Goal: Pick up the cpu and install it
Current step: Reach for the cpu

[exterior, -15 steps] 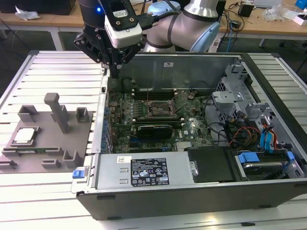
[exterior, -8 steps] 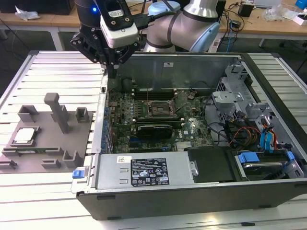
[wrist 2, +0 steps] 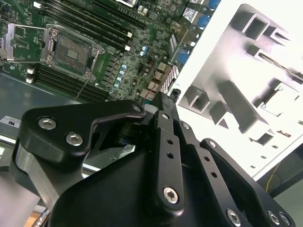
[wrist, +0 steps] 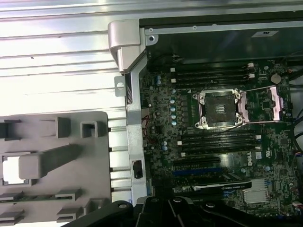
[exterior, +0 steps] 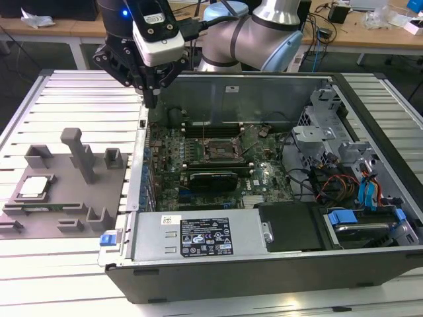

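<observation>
The cpu (exterior: 34, 187), a small silvery-white square chip, lies flat in a recess of the grey fixture (exterior: 66, 198) at the exterior view's left, outside the computer case. In the first wrist view the cpu (wrist: 12, 169) shows pale beside a grey post, and in the second wrist view the cpu (wrist 2: 279, 99) is bright. My gripper (exterior: 151, 98) hangs above the case's back left corner, well away from the chip, shut and holding nothing. The motherboard socket (exterior: 221, 150) stands open and bare, with its metal lid folded back; it also shows as the socket (wrist: 220, 108) and the socket (wrist 2: 71, 49).
The open computer case (exterior: 264, 264) holds the motherboard, a graphics card (exterior: 213, 178), a power supply (exterior: 198, 234) in front and drive cages with cables (exterior: 344, 172) at the exterior view's right. The fixture carries a tall post (exterior: 80, 155) and blocks on the slatted table (exterior: 66, 99).
</observation>
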`<state>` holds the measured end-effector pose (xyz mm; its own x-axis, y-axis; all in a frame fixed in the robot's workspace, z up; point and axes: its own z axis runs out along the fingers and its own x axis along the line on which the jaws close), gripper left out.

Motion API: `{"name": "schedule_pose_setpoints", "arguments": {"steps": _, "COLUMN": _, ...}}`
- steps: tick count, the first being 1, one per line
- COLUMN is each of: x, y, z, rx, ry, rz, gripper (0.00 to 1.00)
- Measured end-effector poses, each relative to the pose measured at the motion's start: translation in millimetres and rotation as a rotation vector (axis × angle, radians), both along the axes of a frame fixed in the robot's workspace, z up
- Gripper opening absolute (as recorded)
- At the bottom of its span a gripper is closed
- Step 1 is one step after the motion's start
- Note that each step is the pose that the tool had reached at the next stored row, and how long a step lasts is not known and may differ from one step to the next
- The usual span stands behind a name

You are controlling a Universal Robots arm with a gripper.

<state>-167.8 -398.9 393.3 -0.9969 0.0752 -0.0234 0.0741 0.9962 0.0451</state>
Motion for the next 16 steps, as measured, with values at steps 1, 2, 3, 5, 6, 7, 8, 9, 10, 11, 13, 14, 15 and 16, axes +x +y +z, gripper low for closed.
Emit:
{"name": "schedule_pose_setpoints", "arguments": {"steps": 1, "x": -0.5, "y": 0.0, "z": 0.0, "rx": 0.0, "ry": 0.0, "rz": 0.0, "gripper": 0.11}}
{"name": "schedule_pose_setpoints", "arguments": {"steps": 2, "x": -0.7, "y": 0.0, "z": 0.0, "rx": 0.0, "ry": 0.0, "rz": 0.0, "gripper": 0.11}}
{"name": "schedule_pose_setpoints", "arguments": {"steps": 3, "x": -1.1, "y": 0.0, "z": 0.0, "rx": 0.0, "ry": 0.0001, "rz": 0.0, "gripper": 0.11}}
{"name": "schedule_pose_setpoints", "arguments": {"steps": 5, "x": -2.5, "y": 0.0, "z": 0.0, "rx": 0.0, "ry": 0.0, "rz": 0.0, "gripper": 0.11}}
{"name": "schedule_pose_setpoints", "arguments": {"steps": 6, "x": -3.2, "y": 0.0, "z": 0.0, "rx": 0.0, "ry": 0.0, "rz": 0.0, "gripper": 0.11}}
{"name": "schedule_pose_setpoints", "arguments": {"steps": 7, "x": -3.8, "y": 0.0, "z": 0.0, "rx": 0.0, "ry": 0.0, "rz": 0.0, "gripper": 0.11}}
{"name": "schedule_pose_setpoints", "arguments": {"steps": 8, "x": -4.4, "y": 0.0, "z": 0.0, "rx": 0.0, "ry": 0.0, "rz": 0.0, "gripper": 0.11}}
{"name": "schedule_pose_setpoints", "arguments": {"steps": 9, "x": -4.8, "y": 0.0, "z": 0.0, "rx": 0.0, "ry": 0.0, "rz": 0.0, "gripper": 0.11}}
{"name": "schedule_pose_setpoints", "arguments": {"steps": 10, "x": -5.2, "y": 0.0, "z": 0.0, "rx": 0.0, "ry": 0.0, "rz": 0.0, "gripper": 0.11}}
{"name": "schedule_pose_setpoints", "arguments": {"steps": 11, "x": -5.6, "y": 0.0, "z": 0.0, "rx": 0.0, "ry": 0.0, "rz": 0.0, "gripper": 0.11}}
{"name": "schedule_pose_setpoints", "arguments": {"steps": 13, "x": -6.4, "y": 0.0, "z": 0.0, "rx": 0.0001, "ry": 0.0, "rz": 0.0, "gripper": 0.11}}
{"name": "schedule_pose_setpoints", "arguments": {"steps": 14, "x": -6.8, "y": 0.0, "z": 0.0, "rx": 0.0, "ry": 0.0, "rz": 0.0, "gripper": 0.11}}
{"name": "schedule_pose_setpoints", "arguments": {"steps": 15, "x": -7.6, "y": 0.0, "z": 0.0, "rx": 0.0, "ry": 0.0, "rz": 0.0, "gripper": 0.11}}
{"name": "schedule_pose_setpoints", "arguments": {"steps": 16, "x": -8.1, "y": 0.0, "z": 0.0, "rx": 0.0, "ry": 0.0, "rz": 0.0, "gripper": 0.11}}
